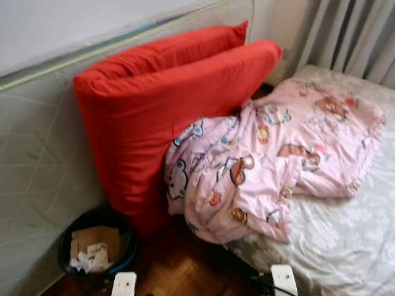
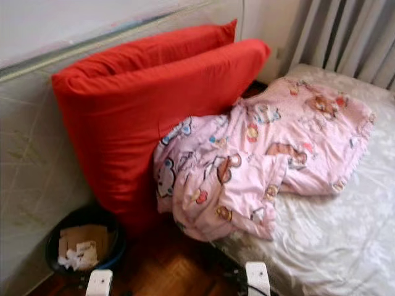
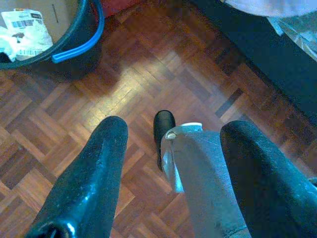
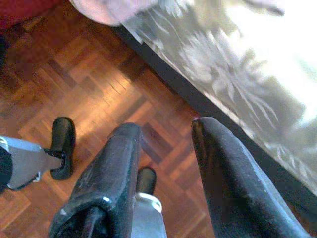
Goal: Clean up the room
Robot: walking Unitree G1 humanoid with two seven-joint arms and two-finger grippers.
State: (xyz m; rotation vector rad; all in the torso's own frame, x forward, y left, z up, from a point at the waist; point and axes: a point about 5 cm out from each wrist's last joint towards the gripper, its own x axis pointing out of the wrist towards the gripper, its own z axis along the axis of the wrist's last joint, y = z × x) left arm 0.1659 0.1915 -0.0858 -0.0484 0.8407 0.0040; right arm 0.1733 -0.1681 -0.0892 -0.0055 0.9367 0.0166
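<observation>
Both your grippers, left gripper (image 3: 171,163) and right gripper (image 4: 163,168), hang apart and empty; pink blanket (image 1: 271,154) lies crumpled, untidied.

Dark parquet floor (image 3: 148,64) with a bright sheen, pale wall (image 1: 43,24), bed (image 1: 345,240) under a floral white cover, grey-white curtains (image 1: 345,34) behind it
</observation>
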